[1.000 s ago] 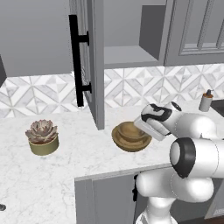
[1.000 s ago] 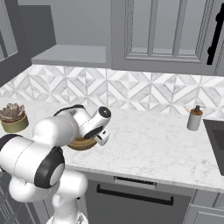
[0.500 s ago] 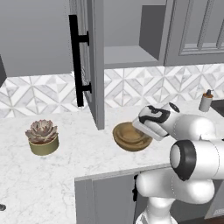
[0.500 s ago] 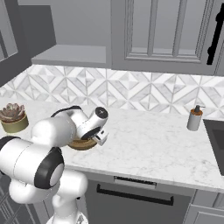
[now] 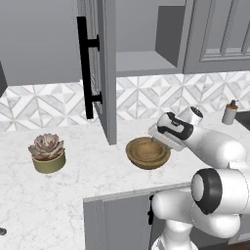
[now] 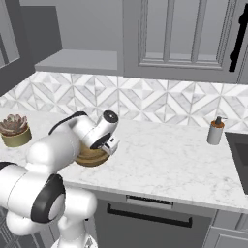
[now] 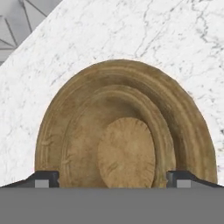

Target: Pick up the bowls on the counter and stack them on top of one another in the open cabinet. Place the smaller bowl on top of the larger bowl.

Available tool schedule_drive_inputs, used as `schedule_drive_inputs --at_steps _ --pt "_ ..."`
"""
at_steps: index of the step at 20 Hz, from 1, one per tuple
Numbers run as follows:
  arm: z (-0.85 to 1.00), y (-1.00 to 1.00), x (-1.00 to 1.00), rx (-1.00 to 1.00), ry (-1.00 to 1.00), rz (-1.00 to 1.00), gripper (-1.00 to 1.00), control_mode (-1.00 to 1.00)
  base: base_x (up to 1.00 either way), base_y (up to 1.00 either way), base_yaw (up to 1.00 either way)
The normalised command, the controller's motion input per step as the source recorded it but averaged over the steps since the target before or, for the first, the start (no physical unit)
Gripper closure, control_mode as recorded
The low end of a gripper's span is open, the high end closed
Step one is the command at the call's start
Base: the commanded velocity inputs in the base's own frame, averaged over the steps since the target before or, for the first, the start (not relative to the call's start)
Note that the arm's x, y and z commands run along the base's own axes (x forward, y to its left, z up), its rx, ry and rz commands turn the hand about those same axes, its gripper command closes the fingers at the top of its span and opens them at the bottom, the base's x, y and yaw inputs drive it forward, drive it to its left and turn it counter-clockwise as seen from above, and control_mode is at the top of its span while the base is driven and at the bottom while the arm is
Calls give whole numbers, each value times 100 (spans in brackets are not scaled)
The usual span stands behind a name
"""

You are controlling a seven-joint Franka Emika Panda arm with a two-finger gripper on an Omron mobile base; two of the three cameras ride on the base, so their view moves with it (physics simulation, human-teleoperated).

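The two-finger gripper point(image 7: 112, 178) hangs right over the nested bowls, its jaws spread wide w/ one dark fingertip point(image 7: 43, 178) at each side of the stack, nothing held. In the hand view the smaller round brown wooden bowl point(image 7: 127, 153) sits inside the wide shallow brown wooden bowl w/ thick rim point(image 7: 183, 122), both upright.

Landmark = the wide bowl point(image 5: 146, 152). It rests on the white marble counter w/ faint grey veins point(image 5: 73, 188), not in the cabinet. The gripper point(image 5: 155, 138) is at its right rim in the left base view, the white arm reaching in from that side. In the right base view the wide bowl point(image 6: 89, 156) is mostly hidden behind the arm & hand.

Well to the left of the bowl on the same counter: an olive-green round pot w/ pinkish succulent point(image 5: 47, 153). Just behind & left of the bowl hangs the open grey cabinet door w/ long black bar handle point(image 5: 87, 73). Above & behind the bowl: the open grey wall cabinet, plain grey shelf point(image 5: 146, 62). Far right of the bowl, near the tiled wall, a small grey soap bottle w/ dark pump point(image 5: 228, 113).
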Motion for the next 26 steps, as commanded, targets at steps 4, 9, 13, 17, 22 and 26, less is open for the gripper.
schedule_drive_inputs --at_steps 4,9,13,17,22,26 --pt "14 -1 -3 0 0 1 -100 -100 0 0 0" --pt "0 -22 -17 1 8 2 -100 -100 0 0 0" --pt "-6 -18 -5 1 8 4 -100 -100 0 0 0" --pt "-41 -8 6 0 17 3 -100 -100 0 0 0" --pt "-46 -18 3 4 13 2 -100 -100 0 0 0" --pt "-41 -1 13 0 4 3 -100 -100 0 0 0"
